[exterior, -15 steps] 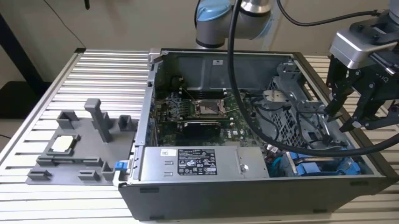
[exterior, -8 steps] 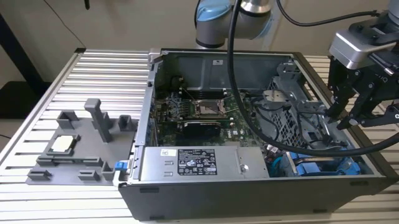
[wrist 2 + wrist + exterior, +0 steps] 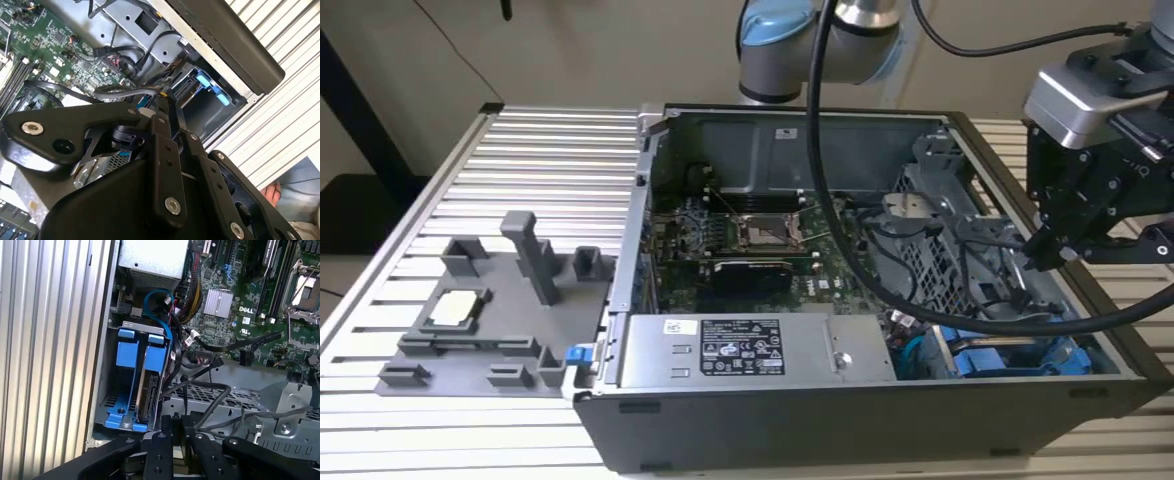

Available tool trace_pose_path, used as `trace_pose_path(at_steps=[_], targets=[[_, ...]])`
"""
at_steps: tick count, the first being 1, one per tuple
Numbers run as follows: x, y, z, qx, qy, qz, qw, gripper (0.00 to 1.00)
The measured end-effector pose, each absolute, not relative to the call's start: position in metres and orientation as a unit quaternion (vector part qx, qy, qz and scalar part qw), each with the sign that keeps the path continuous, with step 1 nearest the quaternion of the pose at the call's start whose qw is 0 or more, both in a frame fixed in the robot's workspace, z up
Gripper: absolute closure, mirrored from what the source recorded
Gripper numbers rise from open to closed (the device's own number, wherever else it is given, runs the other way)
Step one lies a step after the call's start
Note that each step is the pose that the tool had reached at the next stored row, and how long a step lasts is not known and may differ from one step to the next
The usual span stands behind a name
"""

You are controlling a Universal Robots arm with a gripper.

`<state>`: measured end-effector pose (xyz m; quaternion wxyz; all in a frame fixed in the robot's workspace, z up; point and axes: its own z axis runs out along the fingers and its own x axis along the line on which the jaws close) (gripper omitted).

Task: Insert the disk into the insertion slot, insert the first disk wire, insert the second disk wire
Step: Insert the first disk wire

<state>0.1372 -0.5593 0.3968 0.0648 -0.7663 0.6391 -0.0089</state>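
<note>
Black gripper [image 3: 177, 421] links and screws sit right up against the lens in both wrist views. The jaws look pretty much closed, with just a sliver between them. In the second wrist view a dark wire [image 3: 125, 91] runs straight into the tips, so it looks pinched there.

The disk [image 3: 148, 390] is sitting on edge in its blue carrier [image 3: 155, 357], down in the drive bay at the corner of the computer case [image 3: 854, 425]. That's just beyond the tips in the first wrist view, with a bundle of loose cables [image 3: 210, 390] draped over the metal cage next to it.

From the exterior view, the gripper hangs over the case's edge on the exterior view's right, above that same bay. The power supply box [image 3: 747, 350] is just beside the bay, and the motherboard [image 3: 747, 250] lies behind it. A grey parts tray [image 3: 480, 320] sits on the slatted table [image 3: 520, 150] on the exterior view's left, well apart from the gripper.
</note>
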Motion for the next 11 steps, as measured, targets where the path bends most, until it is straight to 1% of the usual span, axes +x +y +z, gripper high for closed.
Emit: trace_pose_path(at_steps=[8, 11], targets=[[0.1372, -0.5593, 0.3963, -0.766, 0.639, -0.009, 0.064, 0.81], [0.1373, -0.5593, 0.3961, -0.767, 0.640, -0.022, 0.049, 0.81]])
